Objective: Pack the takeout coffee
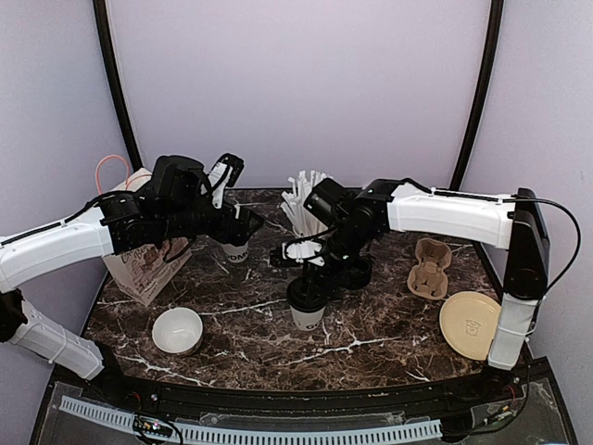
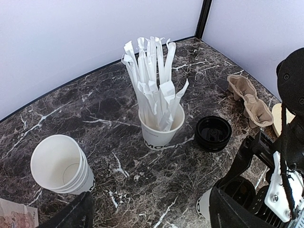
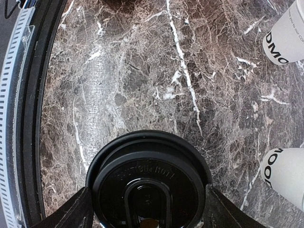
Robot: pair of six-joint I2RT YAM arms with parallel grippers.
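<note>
The lidded cup (image 1: 308, 313) stands on the table (image 1: 398, 348) directly under the right gripper (image 3: 147, 191), whose fingers (image 3: 76, 211) straddle its black lid (image 3: 147, 175) wide, just beside the rim and not visibly clamped; the left gripper (image 2: 152, 197) hangs wide apart and empty. We judge the paper wall light and easily crushed and the lid smooth, so we grip gently at the stiffer rim. We count one lidded cup, one stack of loose lids (image 2: 213, 133), one nest of open cups (image 2: 59, 164), one straw cup (image 2: 161, 128) and one carrier (image 2: 247, 97).

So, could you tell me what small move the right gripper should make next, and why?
Probably close the right gripper gently: its open fingers flank the black lid on the white cup, apparently not yet pressing its rim.
</note>
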